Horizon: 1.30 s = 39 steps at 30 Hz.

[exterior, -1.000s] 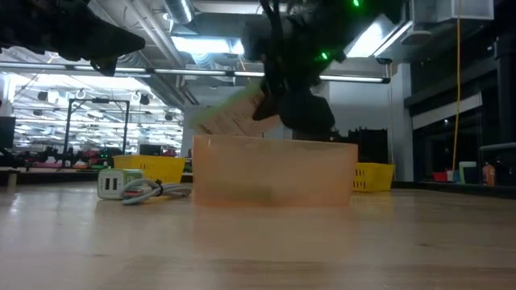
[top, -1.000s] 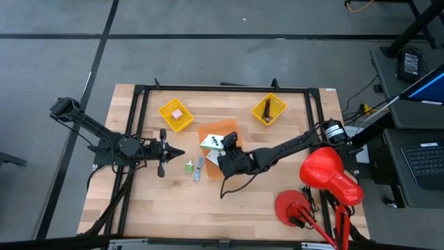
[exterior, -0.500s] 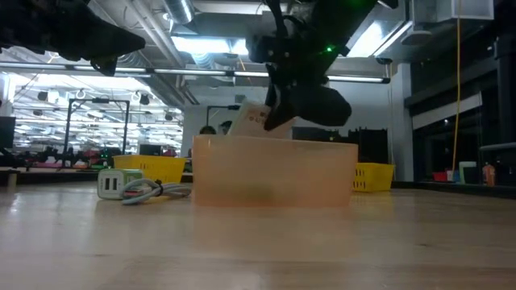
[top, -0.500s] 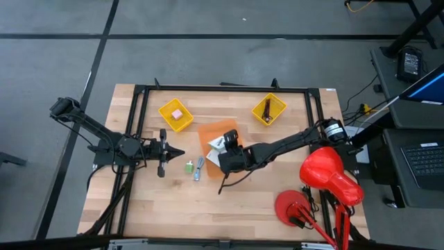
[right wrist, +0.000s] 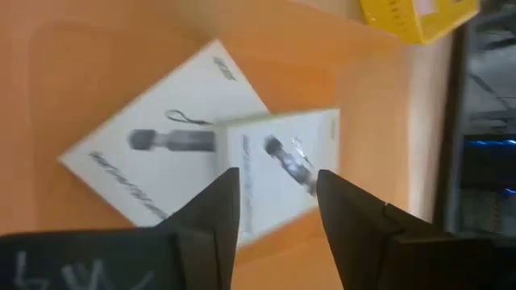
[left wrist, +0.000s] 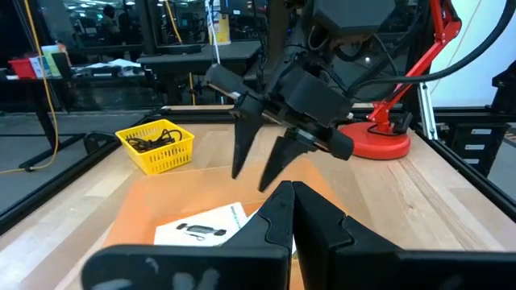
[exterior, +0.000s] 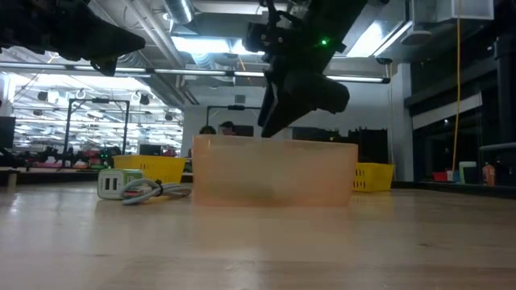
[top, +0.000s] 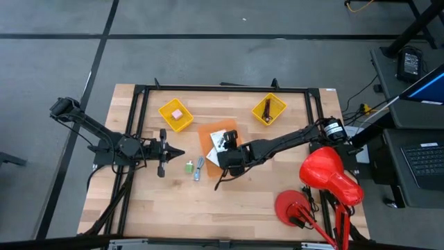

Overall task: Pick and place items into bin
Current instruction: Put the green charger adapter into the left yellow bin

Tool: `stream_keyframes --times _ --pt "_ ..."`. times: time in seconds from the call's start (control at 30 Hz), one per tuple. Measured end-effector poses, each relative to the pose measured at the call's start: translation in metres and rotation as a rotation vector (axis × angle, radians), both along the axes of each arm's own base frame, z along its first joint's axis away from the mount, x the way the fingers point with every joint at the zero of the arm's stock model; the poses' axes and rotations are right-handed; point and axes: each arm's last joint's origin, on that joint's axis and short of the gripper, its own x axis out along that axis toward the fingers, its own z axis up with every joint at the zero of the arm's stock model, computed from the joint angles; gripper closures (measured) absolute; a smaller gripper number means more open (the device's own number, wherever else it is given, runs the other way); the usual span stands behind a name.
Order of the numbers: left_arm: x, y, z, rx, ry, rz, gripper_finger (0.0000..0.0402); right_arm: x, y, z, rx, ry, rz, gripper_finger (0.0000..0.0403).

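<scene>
Two white square cards with black marks (right wrist: 161, 165) (right wrist: 286, 173) lie in the orange bin (top: 208, 132), the smaller one overlapping the larger. My right gripper (right wrist: 278, 217) (top: 227, 144) hovers open just above them, fingers pointing down, touching nothing. The left wrist view also shows the right gripper (left wrist: 260, 157) open over the bin, with one card (left wrist: 205, 225) under it. My left gripper (top: 179, 152) (left wrist: 294, 213) waits shut to the left of the bin. A green cube (top: 189, 167) and a blue-grey bundled cable rest on the table near the bin's near-left corner.
A yellow basket (top: 166, 111) near the far edge holds a pink block (top: 177, 113). A second yellow basket (top: 277, 104) (left wrist: 157, 145) holds dark cords. A red lamp (top: 326, 173) stands at the table's right near corner. A black frame (top: 222, 88) borders the work area.
My right gripper carried the smaller white card tilted above the orange bin, tipped over it and let go. The card has dropped below the bin's wall and now lies on the larger card. The left arm kept still.
</scene>
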Motion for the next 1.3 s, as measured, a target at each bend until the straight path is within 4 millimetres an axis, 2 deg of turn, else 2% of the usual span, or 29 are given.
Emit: stream_keyframes --times 0.27,0.33,0.4,0.5,0.53,0.7,0.87,1.07,1.3 --pt "0.0 0.0 0.0 0.002 0.0 0.0 0.04 0.0 -0.001 0.001 -0.022 -0.015 -0.023 0.0254" --pt "0.0 0.0 0.0 0.002 0.0 0.0 0.04 -0.001 -0.002 0.003 -0.024 -0.009 -0.062 0.0265" --pt "0.0 0.0 0.0 0.002 0.0 0.0 0.04 -0.002 -0.004 0.012 -0.006 0.022 -0.107 0.0298" --pt "0.0 0.0 0.0 0.004 0.0 0.0 0.04 -0.003 -0.006 0.025 0.022 0.027 -0.181 0.0379" --pt "0.0 0.0 0.0 0.011 0.001 -0.001 0.04 -0.003 -0.006 0.028 0.027 0.026 -0.193 0.0388" --pt "0.0 -0.003 0.0 0.022 0.005 -0.1 0.04 -0.005 -0.007 0.036 0.027 0.036 -0.206 0.0401" --pt "0.0 -0.005 -0.002 0.024 0.028 -0.181 0.04 -0.027 -0.015 0.039 0.009 0.009 -0.397 0.0403" --pt "0.0 -0.005 -0.008 -0.001 0.077 -0.174 0.04 -0.052 -0.012 0.034 0.068 -0.142 -0.464 0.0403" --pt "0.003 -0.003 -0.007 -0.098 0.126 -0.053 0.04 -0.067 -0.01 0.019 0.135 -0.367 -0.386 0.0403"
